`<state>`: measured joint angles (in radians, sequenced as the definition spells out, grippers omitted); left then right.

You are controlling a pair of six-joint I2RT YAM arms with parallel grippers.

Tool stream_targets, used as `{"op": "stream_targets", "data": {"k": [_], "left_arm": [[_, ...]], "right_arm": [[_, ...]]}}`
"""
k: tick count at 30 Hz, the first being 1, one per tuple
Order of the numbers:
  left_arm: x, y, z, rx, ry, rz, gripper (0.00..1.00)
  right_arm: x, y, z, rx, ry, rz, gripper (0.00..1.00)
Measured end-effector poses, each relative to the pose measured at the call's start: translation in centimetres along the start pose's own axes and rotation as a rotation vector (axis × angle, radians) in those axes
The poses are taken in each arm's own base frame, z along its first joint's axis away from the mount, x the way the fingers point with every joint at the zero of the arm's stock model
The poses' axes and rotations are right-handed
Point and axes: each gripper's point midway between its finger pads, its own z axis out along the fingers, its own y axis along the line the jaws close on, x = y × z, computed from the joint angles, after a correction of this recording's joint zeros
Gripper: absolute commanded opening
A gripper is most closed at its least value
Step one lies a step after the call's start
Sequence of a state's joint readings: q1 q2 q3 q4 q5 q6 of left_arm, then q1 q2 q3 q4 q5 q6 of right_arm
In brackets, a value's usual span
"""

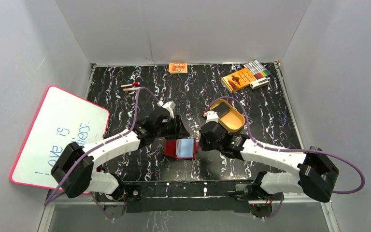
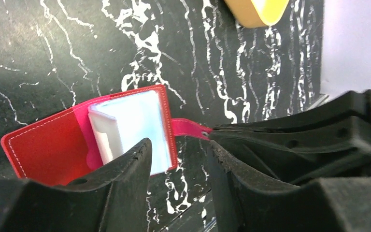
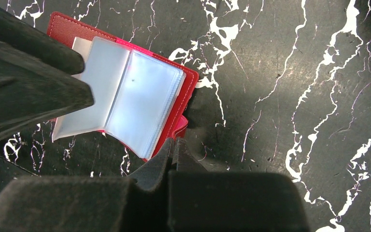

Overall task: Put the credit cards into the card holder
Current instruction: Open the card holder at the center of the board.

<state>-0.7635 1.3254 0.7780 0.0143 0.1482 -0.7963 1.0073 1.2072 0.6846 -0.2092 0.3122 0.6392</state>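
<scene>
The card holder [image 1: 181,148] lay open at lower centre of the top view, red cover down and pale clear sleeves [image 3: 125,96] facing up. The R gripper [image 3: 174,147] was closed tight on the pink snap tab [image 2: 188,128] at the holder's right edge, pinning it w/ fingers together. The L gripper [image 2: 178,145] was spread apart, fingers above the far edge of the sleeves and gripping nothing. In the R wrist view one L finger overlapped the left page, but contact vs. hovering couldn't be told.

No card was in either gripper. One dark credit card [image 1: 213,117] seemed to sit at the left end of the tan tray [image 1: 241,126], just up and right of the R wrist (small in the frame, so not certain). No other cards could be made out.

Risks, as I judge them:
- The tab is a thin, soft strap. Any pull from the R arm could drag or flip the holder rather than steady it.
- If the L fingers closed here, they could crumple the sleeves or fold the holder shut.
- If the R let go to fetch the card, the cover might spring partly closed.
- The sleeve mouths look narrow, so a tilted card would prob. jam.
</scene>
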Motion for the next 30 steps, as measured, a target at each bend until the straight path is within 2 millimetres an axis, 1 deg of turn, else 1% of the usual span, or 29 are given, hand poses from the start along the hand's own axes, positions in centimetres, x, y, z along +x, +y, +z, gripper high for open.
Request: {"op": "stream_targets", "data": {"k": [4,7,8,12,14,19,21,23,25,28,30], "left_arm": [[1.6,2.0,1.2,-0.044,0.039,-0.007,0.35],[3.3,4.3,2.1,-0.104,0.076,-0.018,0.31],[4.1,5.4,2.3,-0.136,0.092,-0.022,0.31],[6.1,8.3,2.5,-0.219,0.121,-0.039,0.28],[5.9,8.3,2.7,-0.219,0.107,-0.039,0.27],[5.7,8.5,2.9,-0.217,0.086,-0.048,0.26],[5.7,8.5,2.9,-0.214,0.082,-0.053,0.26],[5.6,8.4,3.0,-0.210,0.077,-0.059,0.25],[5.6,8.4,3.0,-0.209,0.073,-0.065,0.25],[5.6,8.4,3.0,-0.210,0.068,-0.076,0.24],[5.6,8.5,3.0,-0.208,0.061,-0.087,0.23]], "right_arm": [[0.0,0.0,0.0,0.000,0.000,0.000,0.00],[0.0,0.0,0.0,0.000,0.000,0.001,0.00],[0.0,0.0,0.0,0.001,0.000,0.001,0.00],[-0.1,0.0,-0.1,0.000,-0.005,0.012,0.00],[-0.1,-0.1,-0.3,-0.001,-0.008,0.022,0.00],[1.0,-0.9,-0.7,0.023,0.017,0.050,0.28],[1.1,-1.1,-1.1,0.024,0.021,0.059,0.38],[0.9,-0.9,-1.9,0.007,0.012,0.066,0.45],[0.3,-0.4,-2.8,-0.027,-0.006,0.070,0.50],[-0.8,1.0,-4.1,-0.095,-0.022,0.077,0.51],[-1.7,2.5,-4.7,-0.154,-0.024,0.083,0.51]]}}
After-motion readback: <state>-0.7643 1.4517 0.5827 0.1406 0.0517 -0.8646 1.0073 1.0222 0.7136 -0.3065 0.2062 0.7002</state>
